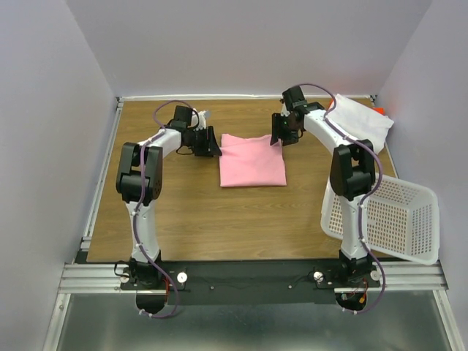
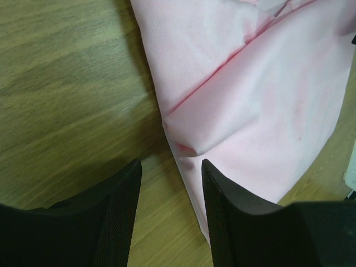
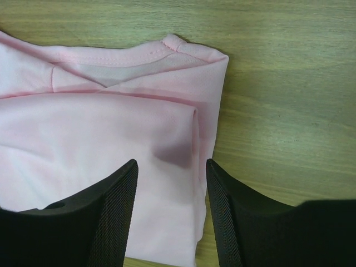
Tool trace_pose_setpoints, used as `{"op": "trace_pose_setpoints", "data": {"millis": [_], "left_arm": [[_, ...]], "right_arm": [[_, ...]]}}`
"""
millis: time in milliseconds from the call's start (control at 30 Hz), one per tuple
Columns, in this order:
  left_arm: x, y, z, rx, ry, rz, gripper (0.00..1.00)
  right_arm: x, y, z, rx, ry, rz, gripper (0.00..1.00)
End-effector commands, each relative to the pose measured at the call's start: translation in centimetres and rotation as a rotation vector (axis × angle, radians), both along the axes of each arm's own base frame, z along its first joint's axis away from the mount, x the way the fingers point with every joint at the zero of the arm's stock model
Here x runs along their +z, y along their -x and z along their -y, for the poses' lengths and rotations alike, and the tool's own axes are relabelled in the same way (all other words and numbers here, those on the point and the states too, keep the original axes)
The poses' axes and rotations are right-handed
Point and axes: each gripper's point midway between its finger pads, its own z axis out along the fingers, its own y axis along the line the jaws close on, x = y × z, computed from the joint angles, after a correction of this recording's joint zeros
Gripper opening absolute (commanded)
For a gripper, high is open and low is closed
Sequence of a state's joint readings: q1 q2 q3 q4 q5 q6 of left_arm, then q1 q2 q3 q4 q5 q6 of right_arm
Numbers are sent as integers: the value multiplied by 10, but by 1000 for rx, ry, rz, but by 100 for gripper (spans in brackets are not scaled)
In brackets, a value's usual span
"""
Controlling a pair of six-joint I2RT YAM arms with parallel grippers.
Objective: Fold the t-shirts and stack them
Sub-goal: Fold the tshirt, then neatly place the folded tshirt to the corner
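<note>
The light pink t-shirt (image 1: 251,159) lies folded into a flat rectangle at the middle back of the table. My left gripper (image 1: 212,143) hovers open at its far left corner; in the left wrist view (image 2: 171,167) the jaws straddle the shirt's edge (image 2: 250,100) with nothing held. My right gripper (image 1: 278,131) hovers open over the far right corner; in the right wrist view (image 3: 171,167) the side edge of the pink shirt (image 3: 111,128) lies between the jaws. A white t-shirt (image 1: 358,121) is bunched at the back right, with an orange-red one (image 1: 379,112) peeking out behind it.
A white perforated plastic basket (image 1: 387,216) stands upright at the right edge, next to the right arm. The wooden table (image 1: 183,212) is walled on three sides.
</note>
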State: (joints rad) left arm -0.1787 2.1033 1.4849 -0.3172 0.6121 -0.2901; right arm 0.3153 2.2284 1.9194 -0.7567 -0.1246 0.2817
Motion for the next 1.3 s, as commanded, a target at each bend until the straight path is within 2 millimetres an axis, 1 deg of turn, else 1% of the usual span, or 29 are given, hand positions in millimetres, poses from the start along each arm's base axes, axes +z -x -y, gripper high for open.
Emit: {"op": "trace_pose_setpoints", "data": {"millis": [0,67,100,200,267,300,367,467,500,567,600,633,700,800,867,967,1000,1067,1100,1167,1200,1267], "left_arm": [[-3,-9,9,-39,8,27,55],[-2,-12,13,-47,12,36,54],[-5,-13,14,-48,13,31,54],[-8,-16,22,-62,25,28,49],[-9,-18,26,-72,34,27,47],[-9,-19,29,-77,38,27,43],[-9,-19,32,-81,40,26,40],[-11,-19,32,-82,41,24,33],[-10,-20,33,-84,46,28,29],[-9,-20,34,-89,52,31,20],[-9,-20,34,-90,55,28,16],[-7,-20,36,-94,64,31,8],[-4,-19,36,-99,71,36,0],[3,-16,36,-98,68,47,0],[4,-12,34,-95,65,47,0],[4,0,31,-93,59,33,0],[2,9,28,-90,52,20,0],[0,19,26,-87,49,8,0],[-2,31,23,-86,44,-8,0],[-3,42,20,-83,40,-17,0],[-2,55,17,-83,37,-25,0],[-2,67,14,-80,31,-31,0]], "right_arm": [[-12,-3,-5,36,-3,1,58],[-15,-2,-6,42,-1,-3,57],[-15,-3,-6,41,-2,-2,56],[-22,-2,-6,45,-1,-12,53],[-28,-2,-6,50,3,-20,54],[-32,-2,-6,52,5,-24,54],[-38,-2,-7,61,5,-34,54],[-42,-1,-8,70,5,-38,50],[-42,-1,-8,73,3,-38,44],[-42,0,-9,78,-3,-41,37],[-41,1,-9,77,-5,-40,25],[-40,2,-9,79,-8,-41,18],[-35,7,-8,76,-12,-43,7],[-31,12,-7,77,-15,-44,4],[-29,21,-5,81,-17,-54,3],[-28,36,-5,87,-33,-76,0],[-25,39,-7,91,-45,-77,0],[-26,48,-8,94,-53,-88,0],[-25,56,-9,98,-60,-96,0],[-24,66,-14,116,-67,-103,0],[-25,74,-15,121,-69,-112,0],[-24,87,-23,138,-68,-122,0]]}}
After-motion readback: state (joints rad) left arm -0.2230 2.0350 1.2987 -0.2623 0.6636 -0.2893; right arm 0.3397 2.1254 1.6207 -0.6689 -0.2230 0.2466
